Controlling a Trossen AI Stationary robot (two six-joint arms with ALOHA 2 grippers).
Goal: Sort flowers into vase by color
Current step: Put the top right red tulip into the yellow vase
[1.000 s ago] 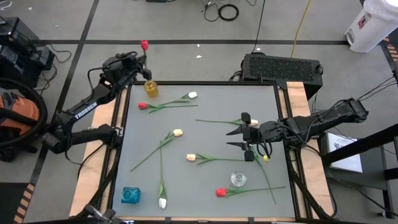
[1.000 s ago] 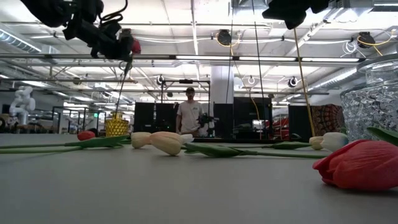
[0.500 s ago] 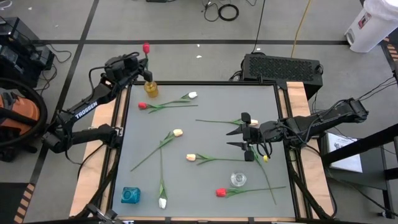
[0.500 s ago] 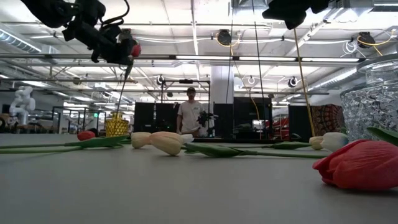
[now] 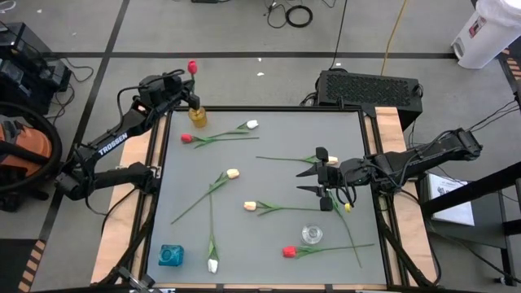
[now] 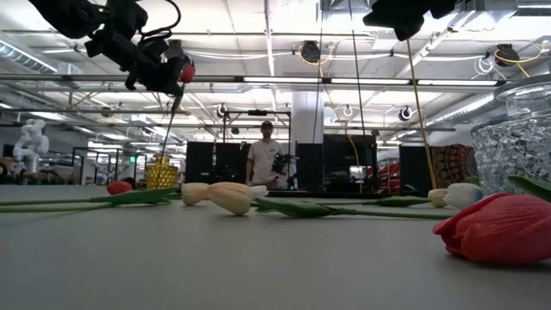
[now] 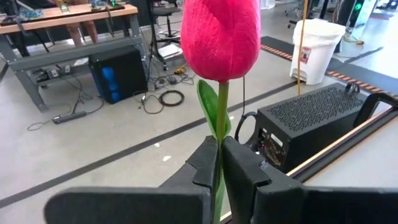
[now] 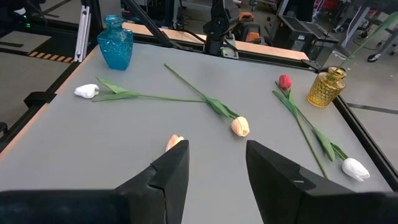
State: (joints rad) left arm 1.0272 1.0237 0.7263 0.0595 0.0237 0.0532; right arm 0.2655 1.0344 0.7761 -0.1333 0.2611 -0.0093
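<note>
Our grey table (image 5: 277, 236) carries scattered tulips (image 5: 218, 138). The left gripper (image 7: 219, 163) pinches a red tulip (image 7: 221, 31); the right gripper (image 5: 313, 181) hangs open. A person (image 6: 262, 162) stands behind.

Red-pink fabric tulip (image 5: 192, 67) standing upright over the amber glass vase (image 5: 198, 115), its thin green stem running down between the left gripper's (image 7: 219, 163) fingers, other long-stemmed red, white and cream tulips (image 5: 232, 173) lying scattered flat across the grey tabletop, blue glass vase (image 5: 170, 255) and clear glass vase (image 5: 312, 234) sitting upright near the front edge

Grey table (image 5: 277, 175) strewn with tulips (image 5: 232, 173), vases (image 5: 170, 255)
</note>
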